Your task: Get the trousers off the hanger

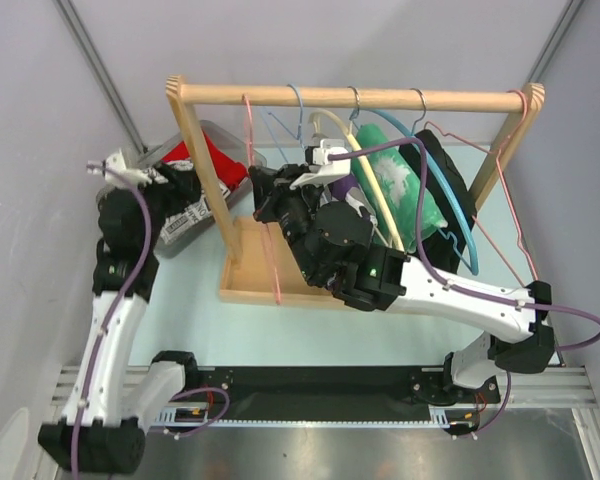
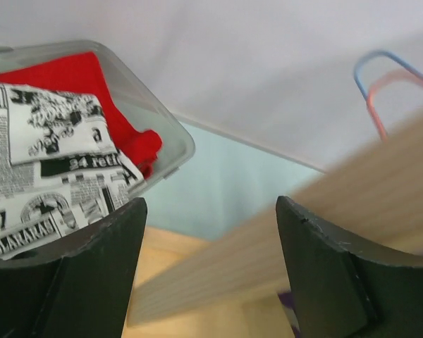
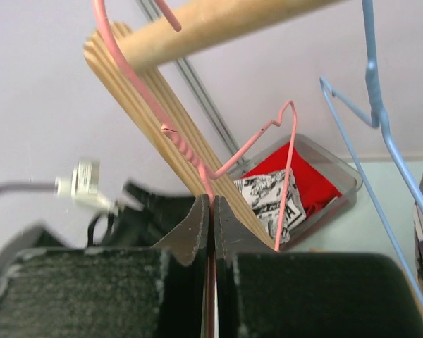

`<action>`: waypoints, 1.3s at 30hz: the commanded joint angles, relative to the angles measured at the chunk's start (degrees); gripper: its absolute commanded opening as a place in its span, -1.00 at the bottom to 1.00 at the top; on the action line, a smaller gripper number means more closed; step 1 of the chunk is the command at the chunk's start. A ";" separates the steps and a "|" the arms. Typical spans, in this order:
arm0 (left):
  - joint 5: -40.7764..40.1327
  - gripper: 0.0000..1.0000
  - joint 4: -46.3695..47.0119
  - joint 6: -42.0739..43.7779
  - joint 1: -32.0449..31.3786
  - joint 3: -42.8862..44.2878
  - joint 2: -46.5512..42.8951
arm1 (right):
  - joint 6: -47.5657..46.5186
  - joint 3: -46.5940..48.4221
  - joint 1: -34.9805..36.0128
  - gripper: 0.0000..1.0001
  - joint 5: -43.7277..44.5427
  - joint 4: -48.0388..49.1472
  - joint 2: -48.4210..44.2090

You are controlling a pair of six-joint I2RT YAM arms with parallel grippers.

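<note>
The newspaper-print trousers [image 2: 49,155] lie in the clear bin [image 2: 170,130] on top of a red cloth [image 2: 106,105], off the hanger. My left gripper [image 2: 210,204] hovers just beside the bin, open, with nothing between its fingers; only the blurred wooden rack post [image 2: 324,211] shows past them. In the top view it [image 1: 185,190] sits over the trousers [image 1: 185,218]. My right gripper [image 3: 211,201] is shut on the wire of the bare pink hanger [image 3: 176,134], whose hook is in front of the rod. From above, this gripper [image 1: 263,197] is by the rack's left post.
The wooden rack [image 1: 360,97] stands mid-table on a wooden base [image 1: 250,270]. A blue hanger [image 3: 370,84] hangs to the right of the pink one. Further hangers carry green [image 1: 405,195], black [image 1: 445,185] and purple garments. The bin [image 1: 225,140] is behind the left post.
</note>
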 commanded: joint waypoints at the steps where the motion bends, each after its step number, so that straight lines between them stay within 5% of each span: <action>1: 7.85 0.59 0.32 -3.16 -4.22 -8.33 -11.13 | -4.87 7.49 0.70 -1.00 3.92 5.65 3.56; 9: 14.58 0.58 -8.74 -2.63 -4.22 -10.19 -24.59 | -12.09 15.60 1.32 -1.00 9.10 12.32 11.12; 16: 24.02 0.57 -11.45 -0.09 -5.18 -2.02 -24.08 | -16.57 23.15 0.70 -1.00 13.15 13.39 18.95; 18: 22.45 0.57 -12.16 4.73 -10.59 1.40 -23.12 | -18.24 24.47 0.35 -1.00 13.68 13.56 20.62; 26: -6.46 0.60 -25.52 20.57 -32.15 12.49 -22.22 | -20.53 20.71 -0.88 -1.00 14.65 14.97 21.59; 39: -1.39 0.58 -22.81 12.67 -34.19 10.65 -24.52 | -18.95 25.53 -4.04 -1.00 11.75 8.82 23.17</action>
